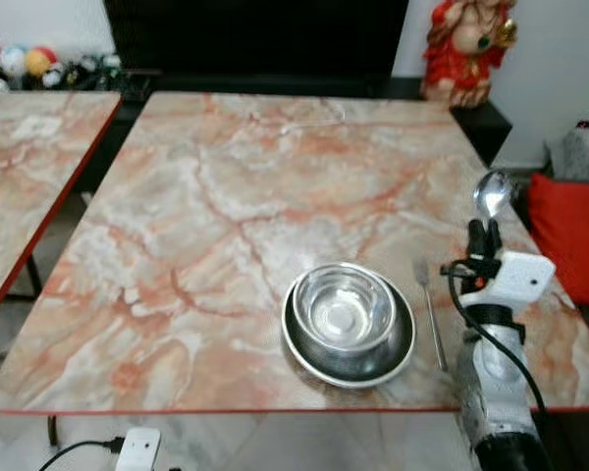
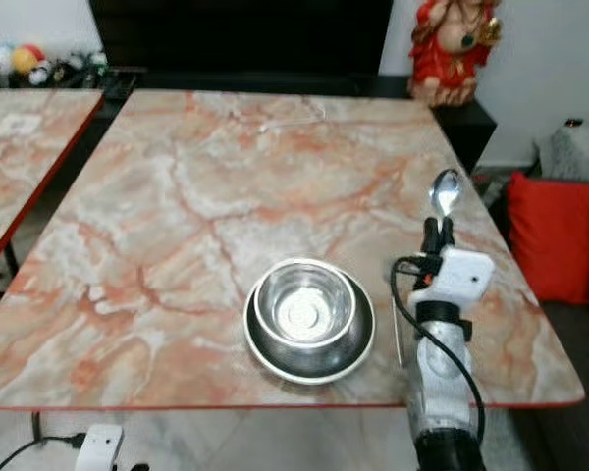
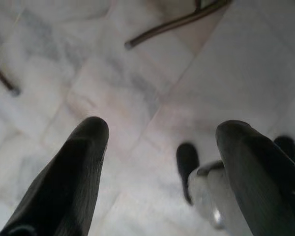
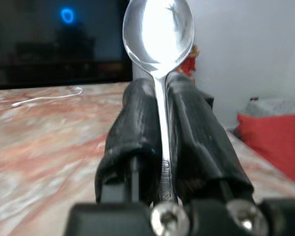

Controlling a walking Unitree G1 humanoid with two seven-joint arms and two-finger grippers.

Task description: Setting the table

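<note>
A steel bowl (image 1: 343, 308) sits on a steel plate (image 1: 401, 355) near the front edge of the marble table (image 1: 226, 196). Just right of the plate lies a fork (image 1: 432, 314), tines away from me. My right gripper (image 1: 485, 235) is above the table's right side, shut on a spoon (image 1: 492, 193) whose bowl points up; the wrist view shows the spoon (image 4: 158, 29) clamped between the black fingers (image 4: 132, 128). My left gripper (image 3: 162, 147) hangs open over the white floor.
A second marble table (image 1: 29, 147) stands to the left. A red figurine (image 1: 466, 44) and a dark cabinet are behind the table. A red cushion (image 1: 569, 231) lies to the right. A white camera housing (image 1: 137, 449) with cable is on my left gripper.
</note>
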